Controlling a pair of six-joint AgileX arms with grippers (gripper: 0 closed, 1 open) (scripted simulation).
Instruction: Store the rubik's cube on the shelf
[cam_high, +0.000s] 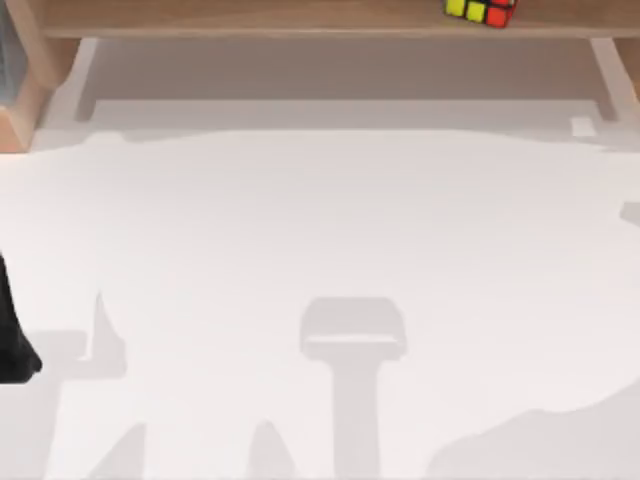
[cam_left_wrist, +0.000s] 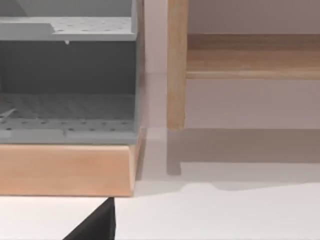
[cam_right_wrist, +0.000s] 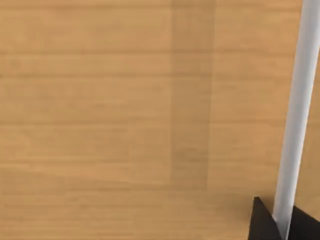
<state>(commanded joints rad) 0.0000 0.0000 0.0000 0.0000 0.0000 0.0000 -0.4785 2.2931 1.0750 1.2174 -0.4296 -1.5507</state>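
The rubik's cube (cam_high: 481, 10) rests on the shelf (cam_high: 250, 17), toward the right end of the board along the bench's far edge, yellow and red tiles showing. The white bench (cam_high: 330, 230) lies bare below it. My left arm (cam_high: 12, 340) sits at the bench's left edge; whether its fingers are open or closed cannot be told. In the left wrist view, a grey rack (cam_left_wrist: 67, 75) on a wooden base stands beside the shelf's side support (cam_left_wrist: 176, 65).
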